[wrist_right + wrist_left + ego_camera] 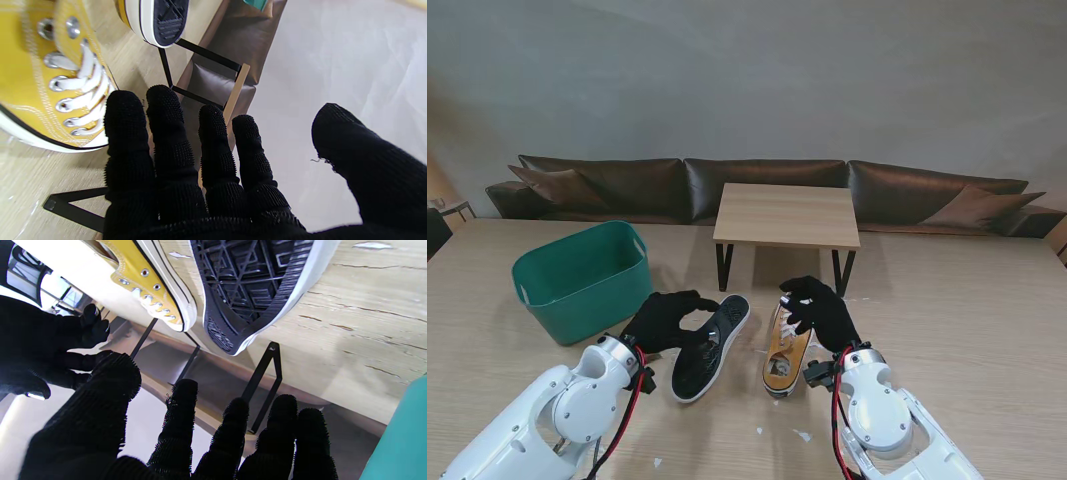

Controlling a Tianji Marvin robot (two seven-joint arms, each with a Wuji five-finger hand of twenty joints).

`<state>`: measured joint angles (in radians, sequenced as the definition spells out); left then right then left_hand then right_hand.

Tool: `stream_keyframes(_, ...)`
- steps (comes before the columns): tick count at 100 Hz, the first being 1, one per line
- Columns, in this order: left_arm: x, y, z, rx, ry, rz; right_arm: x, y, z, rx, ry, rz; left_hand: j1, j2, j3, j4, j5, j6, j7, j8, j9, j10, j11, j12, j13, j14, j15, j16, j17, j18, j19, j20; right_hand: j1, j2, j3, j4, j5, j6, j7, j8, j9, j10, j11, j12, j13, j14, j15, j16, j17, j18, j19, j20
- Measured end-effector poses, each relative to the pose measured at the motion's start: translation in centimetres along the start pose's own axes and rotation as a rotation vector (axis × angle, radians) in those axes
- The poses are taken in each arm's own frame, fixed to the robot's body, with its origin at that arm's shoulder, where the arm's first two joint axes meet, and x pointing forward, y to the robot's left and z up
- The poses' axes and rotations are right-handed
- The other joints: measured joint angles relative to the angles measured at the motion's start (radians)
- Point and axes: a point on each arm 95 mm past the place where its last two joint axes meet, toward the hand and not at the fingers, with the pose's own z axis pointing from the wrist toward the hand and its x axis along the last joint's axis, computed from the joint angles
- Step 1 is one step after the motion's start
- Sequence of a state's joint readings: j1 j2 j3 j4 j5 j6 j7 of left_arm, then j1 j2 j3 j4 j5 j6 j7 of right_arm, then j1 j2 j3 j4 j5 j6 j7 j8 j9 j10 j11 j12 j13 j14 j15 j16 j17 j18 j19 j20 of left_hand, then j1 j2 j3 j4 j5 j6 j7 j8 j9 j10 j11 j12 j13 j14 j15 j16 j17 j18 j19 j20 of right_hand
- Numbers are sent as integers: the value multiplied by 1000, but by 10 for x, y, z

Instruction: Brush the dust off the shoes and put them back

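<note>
Both yellow shoes point(787, 345) lay on the table point(947, 330), one sole-up — not yet returned. Left hand point(667, 320) and right hand point(819, 308) hovered spread, empty; brushing appeared unfinished.

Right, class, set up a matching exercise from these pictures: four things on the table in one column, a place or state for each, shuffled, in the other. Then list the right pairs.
Things
1. left shoe
2. right shoe
3. green basket
4. small wooden table

Descriptions
A. upright, yellow with white laces
B. far left, open top
C. turned over, black sole up
D. beyond the shoes, black legs

Pairs: 1-C, 2-A, 3-B, 4-D
</note>
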<state>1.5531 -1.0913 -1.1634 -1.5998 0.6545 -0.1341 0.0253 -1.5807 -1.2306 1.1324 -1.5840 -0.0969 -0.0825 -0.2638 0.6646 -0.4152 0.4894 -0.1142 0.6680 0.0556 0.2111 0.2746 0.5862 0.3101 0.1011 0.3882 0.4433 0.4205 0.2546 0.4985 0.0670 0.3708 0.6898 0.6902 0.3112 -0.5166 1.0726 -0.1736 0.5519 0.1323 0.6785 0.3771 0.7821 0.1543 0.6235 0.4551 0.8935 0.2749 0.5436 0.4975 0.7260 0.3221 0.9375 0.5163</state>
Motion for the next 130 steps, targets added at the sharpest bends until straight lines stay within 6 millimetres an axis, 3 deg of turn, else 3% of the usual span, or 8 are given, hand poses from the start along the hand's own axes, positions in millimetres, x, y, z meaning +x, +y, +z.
stream_keyframes(36, 5, 3, -5, 27, 13, -53, -4, 3, -16, 153, 6, -168, 23, 0, -48, 0, 38, 1, -5, 43, 10, -2, 1, 0, 1, -1, -12, 0, 0, 0, -39, 2, -1, 0, -33, 12, 25, -60, -24, 20, -112, 0, 69, 44, -51, -20, 54, 13, 0, -2, 0, 6)
stream_keyframes(53, 5, 5, -6, 30, 12, -60, -7, 7, -20, 193, 8, -293, 23, 0, -49, 0, 39, 2, -5, 44, 23, -2, 3, 1, 1, -1, -12, 0, 0, 0, -52, 2, -1, -3, -60, 21, 46, -101, -26, 50, -204, -2, 166, 138, -93, -49, 172, 67, 0, -16, 0, 30)
stream_keyframes(59, 5, 5, -6, 30, 11, -59, -8, 7, -22, 226, 6, -362, 23, 0, -50, 0, 39, 2, -5, 46, 23, -2, 4, 1, 1, -1, -12, 0, 0, 0, -52, 3, -14, -31, -96, 22, 54, -123, -27, 60, -237, -12, 198, 173, -92, -51, 218, 85, 0, -19, 11, 49)
stream_keyframes(76, 5, 5, -7, 28, 11, -62, -13, 11, -28, 304, -6, -533, 23, 0, -57, 0, 40, 8, -5, 47, 23, -2, 4, 1, 1, -1, -13, 0, 0, 0, -53, 12, -26, -107, -85, 22, 83, -175, -38, 103, -285, -39, 277, 272, -91, -91, 343, 135, 0, -32, 44, 77)
stream_keyframes(89, 6, 5, -7, 25, 12, -64, -15, 11, -29, 311, -19, -562, 23, 0, -61, 0, 41, 9, -5, 47, 34, -1, 7, 2, 1, -1, -13, 0, 0, 0, -65, 13, -26, -154, -84, 22, 99, -177, -38, 123, -287, -44, 288, 301, -91, -104, 377, 153, 0, -43, 61, 79)
stream_keyframes(130, 7, 6, -8, 17, 12, -68, -25, -3, -32, 372, -49, -660, 23, 0, -63, 0, 41, 9, -5, 48, 34, -1, 8, 9, 1, -1, -13, 0, 0, 0, -67, 24, -26, -169, -70, 22, 94, -213, -63, 124, -310, -63, 299, 327, -91, -123, 433, 167, 0, -55, 103, 107)
